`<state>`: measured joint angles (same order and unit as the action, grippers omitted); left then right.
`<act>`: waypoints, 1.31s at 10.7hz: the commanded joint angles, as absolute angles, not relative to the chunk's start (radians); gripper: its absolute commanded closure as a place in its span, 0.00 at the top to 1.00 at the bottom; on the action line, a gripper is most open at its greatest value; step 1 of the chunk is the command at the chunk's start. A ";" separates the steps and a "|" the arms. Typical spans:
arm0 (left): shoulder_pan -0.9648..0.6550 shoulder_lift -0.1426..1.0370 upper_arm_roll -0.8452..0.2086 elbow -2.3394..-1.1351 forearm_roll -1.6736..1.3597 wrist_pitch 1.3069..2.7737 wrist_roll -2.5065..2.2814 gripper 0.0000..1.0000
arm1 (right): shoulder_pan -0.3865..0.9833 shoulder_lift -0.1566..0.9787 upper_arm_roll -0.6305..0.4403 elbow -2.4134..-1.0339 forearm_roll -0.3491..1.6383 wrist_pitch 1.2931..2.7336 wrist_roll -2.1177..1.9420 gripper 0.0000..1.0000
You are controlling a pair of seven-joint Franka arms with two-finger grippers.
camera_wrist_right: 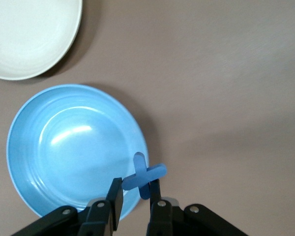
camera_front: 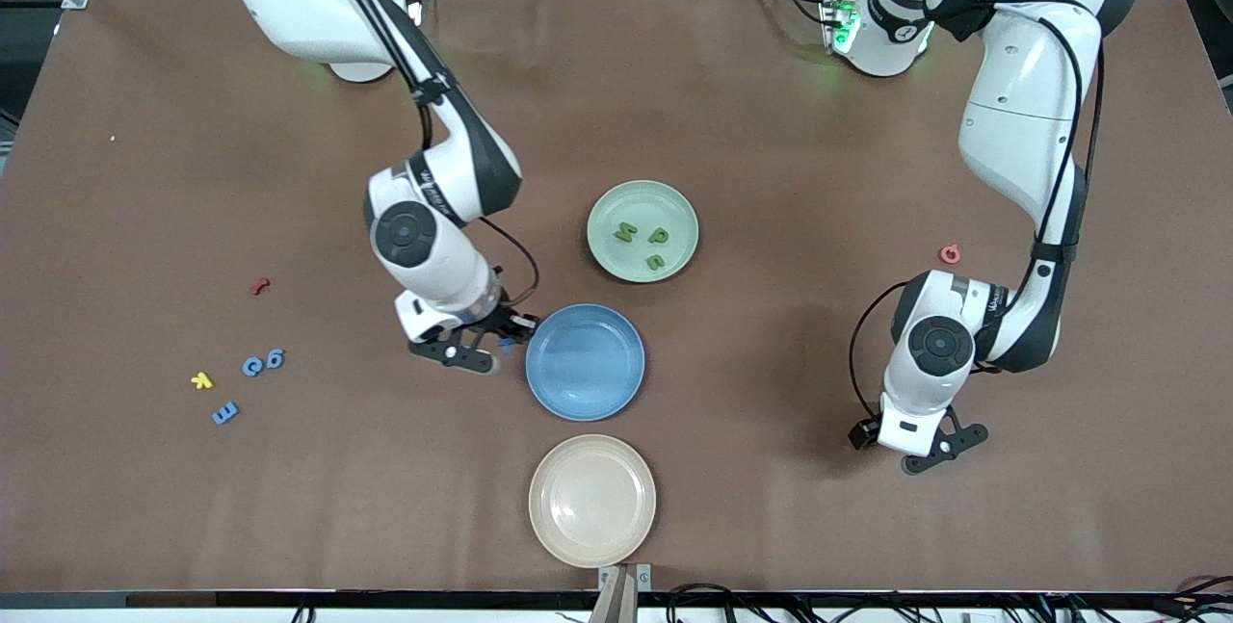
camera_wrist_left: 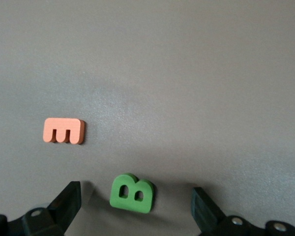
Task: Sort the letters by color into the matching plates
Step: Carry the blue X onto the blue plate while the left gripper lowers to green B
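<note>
Right tool [camera_wrist_right: 133, 194] grips a blue letter X [camera_wrist_right: 144, 176] over the blue plate's [camera_wrist_right: 64, 147] rim; left tool [camera_wrist_left: 135, 206], fingers wide, straddles a green B [camera_wrist_left: 132, 192] on the surface [camera_wrist_left: 187, 73].

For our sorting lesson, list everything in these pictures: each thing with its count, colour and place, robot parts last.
Table: one, brown.
Green plate: one, pale green, mid-table, holding three green letters.
Blue plate: one, no letters in it, nearer the front camera than the green plate.
Cream plate: one, nearest the front camera.
Green B: one, on the table beside an orange E.
Blue letters: three, toward the right arm's end, beside a yellow letter and a red letter.
Pink letter: one, toward the left arm's end.
Blue X: one, held at the blue plate's rim.
Right gripper: shut on the blue X.
Left gripper: open over the green B.
</note>
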<state>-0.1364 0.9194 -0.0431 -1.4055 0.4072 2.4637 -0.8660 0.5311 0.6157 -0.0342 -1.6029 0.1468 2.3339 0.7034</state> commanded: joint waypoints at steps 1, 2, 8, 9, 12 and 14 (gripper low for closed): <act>-0.109 0.931 -0.066 -1.390 0.366 2.464 -0.772 1.00 | 0.583 0.753 -0.041 -1.454 0.155 2.335 0.770 0.15; -0.106 0.931 -0.066 -1.390 0.304 2.464 -0.709 1.00 | 0.592 0.768 -0.041 -1.441 0.155 2.348 0.770 0.15; -0.083 0.930 -0.069 -1.368 0.135 2.464 -0.425 1.00 | 0.612 0.815 -0.038 -1.436 0.158 2.499 0.773 0.63; -0.083 0.931 -0.069 -1.362 0.135 2.464 -0.420 1.00 | 0.611 0.813 -0.040 -1.436 0.155 2.499 0.766 1.00; -0.083 0.931 -0.067 -1.364 0.135 2.464 -0.401 1.00 | 0.595 0.790 -0.044 -1.443 0.153 2.485 0.694 1.00; -0.072 0.925 -0.066 -1.371 0.138 2.464 -0.387 0.54 | 0.549 0.761 -0.052 -1.448 0.152 2.395 0.608 1.00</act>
<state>-0.0906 0.9197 -0.0580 -1.3844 0.1608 2.4638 -0.4345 0.5983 0.7942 -0.0496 -1.4526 0.1467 2.4883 0.7027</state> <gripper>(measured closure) 0.026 0.097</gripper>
